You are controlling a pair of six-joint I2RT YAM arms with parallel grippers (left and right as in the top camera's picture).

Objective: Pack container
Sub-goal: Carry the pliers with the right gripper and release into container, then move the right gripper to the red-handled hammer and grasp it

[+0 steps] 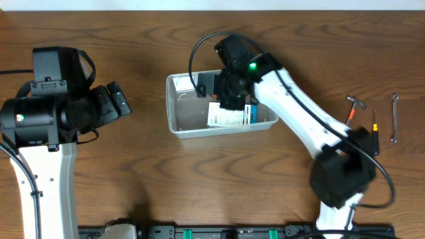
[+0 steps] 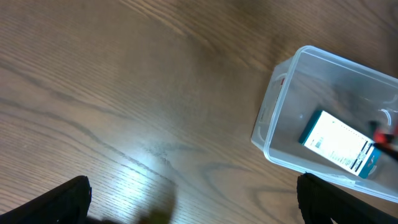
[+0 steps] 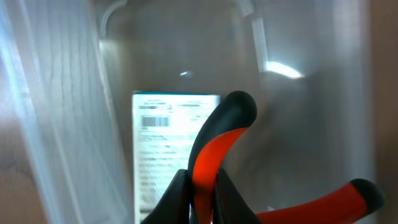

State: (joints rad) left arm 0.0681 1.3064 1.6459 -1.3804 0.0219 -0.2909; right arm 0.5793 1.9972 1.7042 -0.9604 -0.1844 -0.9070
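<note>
Hammer (image 1: 354,106), screwdriver (image 1: 375,130), wrench (image 1: 394,118) on wooden table (image 1: 133,172).

Right wrist: my right gripper (image 3: 200,198) pinches one of the red-and-black handles (image 3: 214,143); tool head cut off below, type unclear. Print on the white-and-blue box (image 3: 161,143) too blurred to read. Overhead: my own arm (image 1: 299,119) covers that grip and half the box. Left wrist: my left gripper (image 2: 194,193) shows only finger corners; container (image 2: 273,124) runs off right.

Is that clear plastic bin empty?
No, a white-and-blue box lies on the bottom of the container.
</note>
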